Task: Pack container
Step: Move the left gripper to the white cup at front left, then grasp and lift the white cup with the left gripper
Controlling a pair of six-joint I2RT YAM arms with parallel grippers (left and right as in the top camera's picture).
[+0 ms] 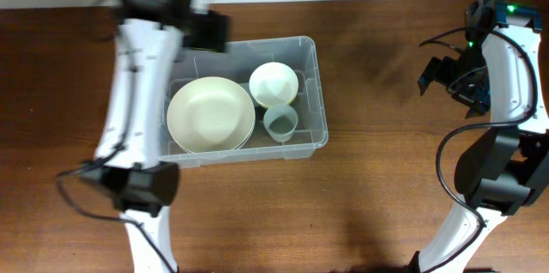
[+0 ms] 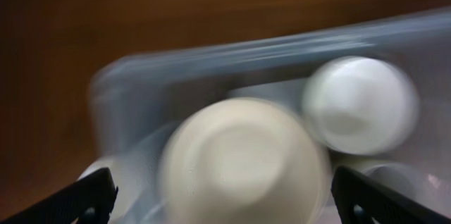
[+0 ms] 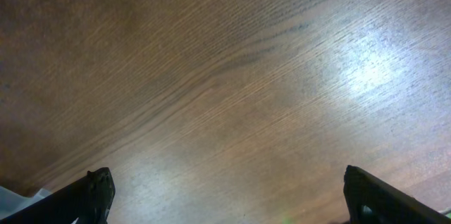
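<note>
My left gripper (image 2: 222, 189) hung spread wide, holding nothing, above the far rim of the container (image 1: 313, 93). It sat left of centre on the table (image 1: 386, 178) with a large bowl (image 1: 210, 114), a small bowl (image 1: 274, 82) and a cup (image 1: 280, 121) inside. My right gripper (image 3: 225, 182), also spread, hovered well apart. A careless drop, I judged, could clip that rim and jolt the bowls.
</note>
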